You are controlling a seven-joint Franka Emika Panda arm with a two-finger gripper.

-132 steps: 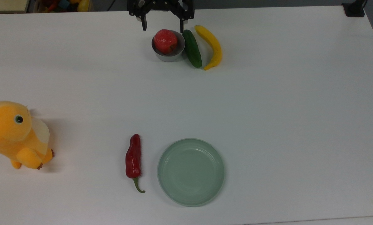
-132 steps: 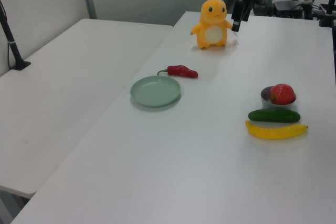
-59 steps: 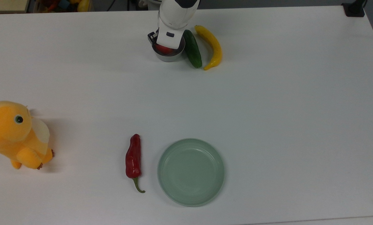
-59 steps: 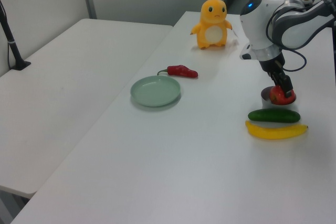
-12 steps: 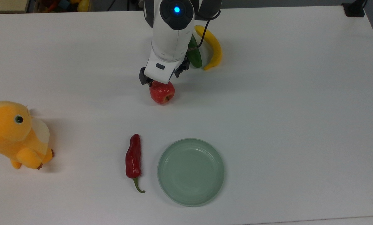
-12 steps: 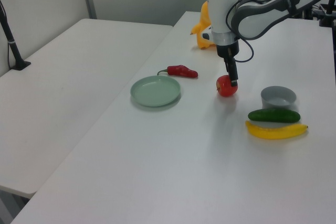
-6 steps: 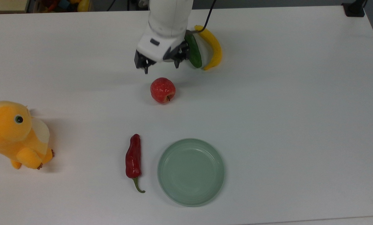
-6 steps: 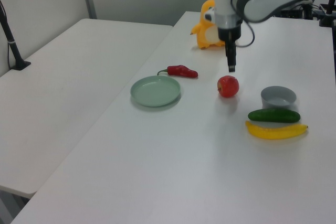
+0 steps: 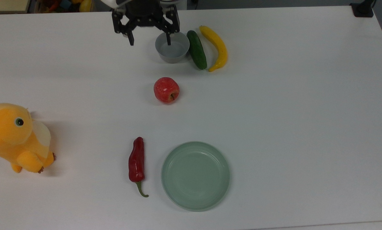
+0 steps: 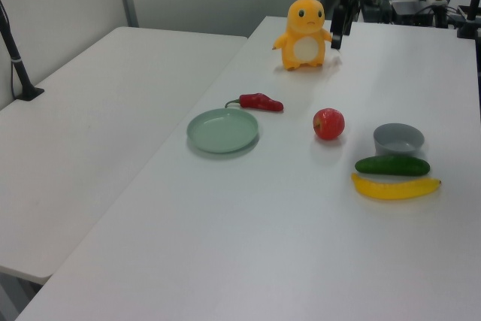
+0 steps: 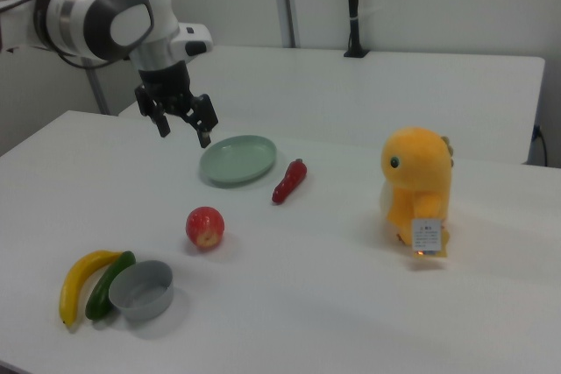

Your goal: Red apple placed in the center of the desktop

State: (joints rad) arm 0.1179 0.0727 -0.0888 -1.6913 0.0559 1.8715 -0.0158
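Note:
The red apple rests by itself on the white desktop, near the middle, its stem dimple facing the top view's lower right. My gripper hangs open and empty, raised well above the table. In the top view it is at the upper edge, over the grey bowl's left side. In the left view the gripper appears high at the back, next to the plush toy.
An empty grey bowl, a green cucumber and a yellow banana lie together at the back. A dark red chili pepper and a pale green plate sit in front. A yellow plush toy stands at the top view's left.
The gripper let go of the apple, opened, then rose and drew back toward the top view's upper edge. The apple stays where it was set down.

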